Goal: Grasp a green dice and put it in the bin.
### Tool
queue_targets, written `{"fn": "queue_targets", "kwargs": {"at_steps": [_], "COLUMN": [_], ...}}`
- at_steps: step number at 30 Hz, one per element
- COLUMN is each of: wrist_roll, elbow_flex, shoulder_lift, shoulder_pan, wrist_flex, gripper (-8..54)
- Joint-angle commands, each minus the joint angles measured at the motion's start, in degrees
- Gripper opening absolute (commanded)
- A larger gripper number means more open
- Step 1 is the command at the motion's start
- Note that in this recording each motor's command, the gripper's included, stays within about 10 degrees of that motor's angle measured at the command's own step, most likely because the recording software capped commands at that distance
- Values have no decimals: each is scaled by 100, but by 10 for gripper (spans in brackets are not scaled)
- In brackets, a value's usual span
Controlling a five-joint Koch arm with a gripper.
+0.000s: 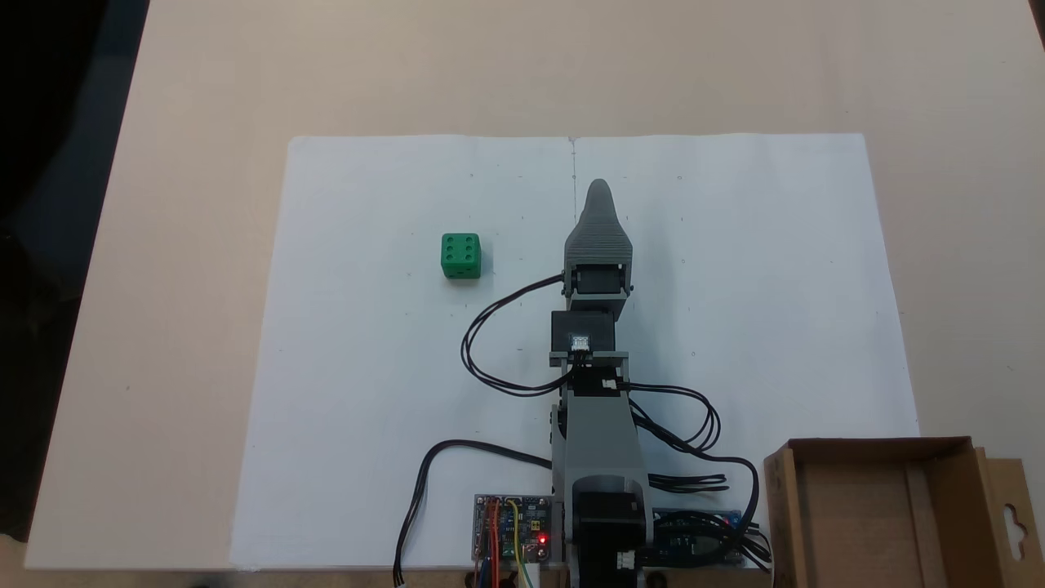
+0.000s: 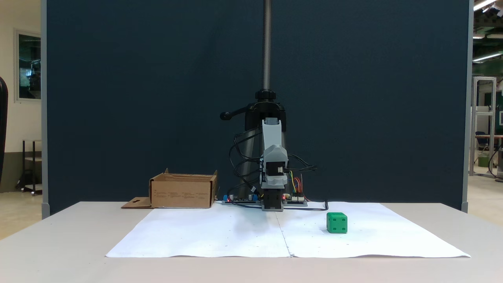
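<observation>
One green dice sits alone on the white paper, well apart from my folded arm, an easy reach. My pincer shows a single tip; I cannot tell its state. I judge the bin waits beside the base for a short carry.
</observation>
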Motion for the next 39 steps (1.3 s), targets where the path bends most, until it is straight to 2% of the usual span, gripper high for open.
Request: {"fn": "queue_targets", "kwargs": {"at_steps": [1,16,28,34,39], "wrist_roll": [-466,-352,800,1169,1521], "elbow_flex": [-413,-3401,-5968,-7743,-8394], "shoulder_lift": [703,694,-70,-1450,-2663], "shoulder_pan": [88,114,-325,-677,-993], "wrist_flex": [18,5245,9455,11345,12777], "gripper": [403,406,405,406,407]}}
